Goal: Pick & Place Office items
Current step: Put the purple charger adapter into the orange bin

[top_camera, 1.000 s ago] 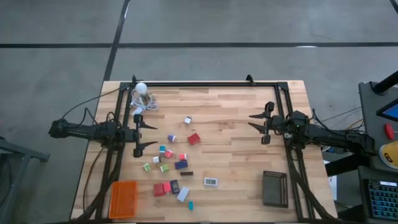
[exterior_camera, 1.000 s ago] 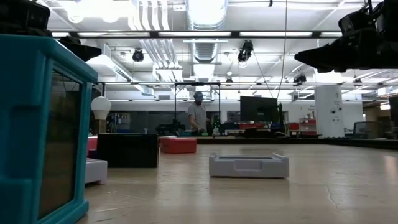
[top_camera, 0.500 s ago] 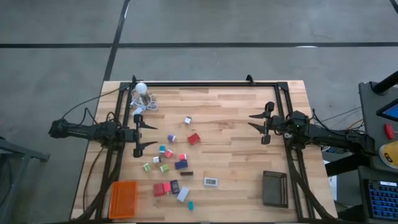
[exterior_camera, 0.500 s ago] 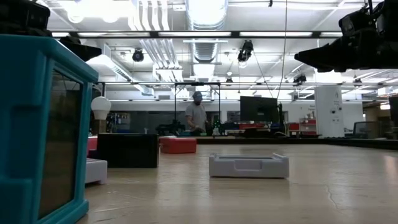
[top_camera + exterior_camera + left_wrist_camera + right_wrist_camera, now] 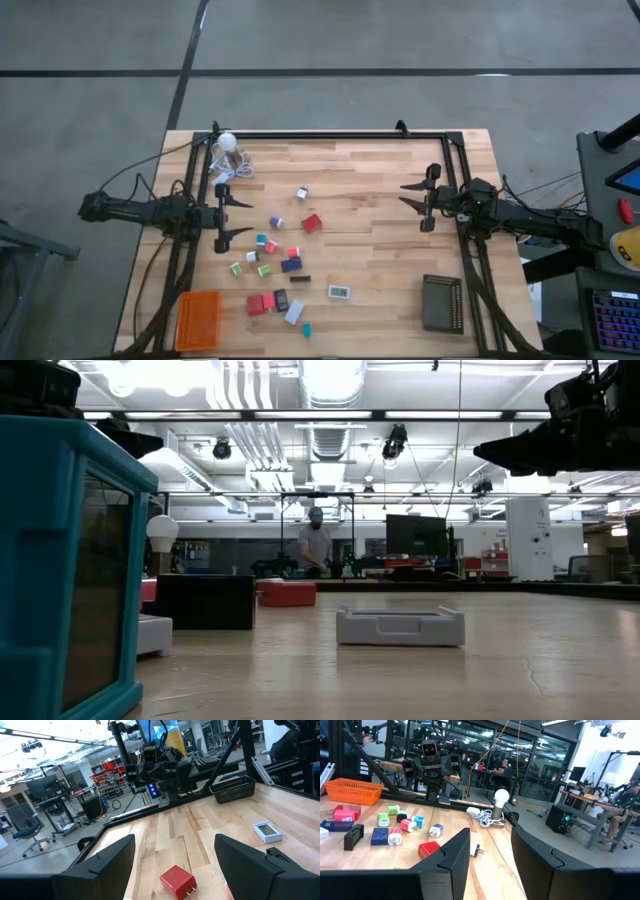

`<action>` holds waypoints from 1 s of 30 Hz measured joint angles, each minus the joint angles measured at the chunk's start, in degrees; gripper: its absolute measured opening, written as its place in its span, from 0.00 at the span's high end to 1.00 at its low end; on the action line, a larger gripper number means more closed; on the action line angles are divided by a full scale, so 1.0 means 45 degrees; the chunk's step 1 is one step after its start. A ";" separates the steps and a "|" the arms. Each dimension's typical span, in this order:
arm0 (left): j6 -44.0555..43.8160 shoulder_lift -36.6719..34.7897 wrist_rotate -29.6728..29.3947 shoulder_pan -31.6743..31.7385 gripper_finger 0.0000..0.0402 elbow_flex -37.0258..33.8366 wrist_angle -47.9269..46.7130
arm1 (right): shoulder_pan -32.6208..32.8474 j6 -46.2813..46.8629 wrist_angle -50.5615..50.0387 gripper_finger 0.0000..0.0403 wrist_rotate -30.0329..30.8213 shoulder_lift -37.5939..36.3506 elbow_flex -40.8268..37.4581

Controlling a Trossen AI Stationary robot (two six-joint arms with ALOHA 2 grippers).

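Small office items lie scattered on the wooden table's middle: a red block [image 5: 312,223], a white display piece [image 5: 340,292], a navy block [image 5: 291,265], plus pink, green, teal and black pieces. My left gripper [image 5: 248,218] hovers open at the left edge of the scatter. Its wrist view shows the open left gripper [image 5: 175,865] with the red block [image 5: 177,881] ahead of the fingers. My right gripper [image 5: 403,194] hovers open to the right of the items. In its wrist view the right gripper [image 5: 490,855] faces the red block [image 5: 428,849] and a white plug [image 5: 476,850].
An orange ribbed tray [image 5: 198,320] sits at the near left corner and a black ribbed tray [image 5: 442,302] at the near right. A white bulb with coiled cord [image 5: 227,143] rests at the far left. A teal piece [image 5: 60,560] stands close before the low camera. A person [image 5: 316,545] stands far behind the table.
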 joint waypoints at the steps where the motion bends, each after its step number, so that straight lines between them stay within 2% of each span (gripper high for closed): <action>1: 0.0000 0.0001 0.0000 -0.0001 0.31 0.0001 0.0001 | 0.0000 0.0000 0.0000 0.65 0.0000 0.0000 0.0000; 30: 0.0199 -0.0002 0.0000 -0.0003 0.31 -0.0002 0.0005 | 0.0000 0.0005 -0.0005 0.65 0.0001 0.0005 0.0000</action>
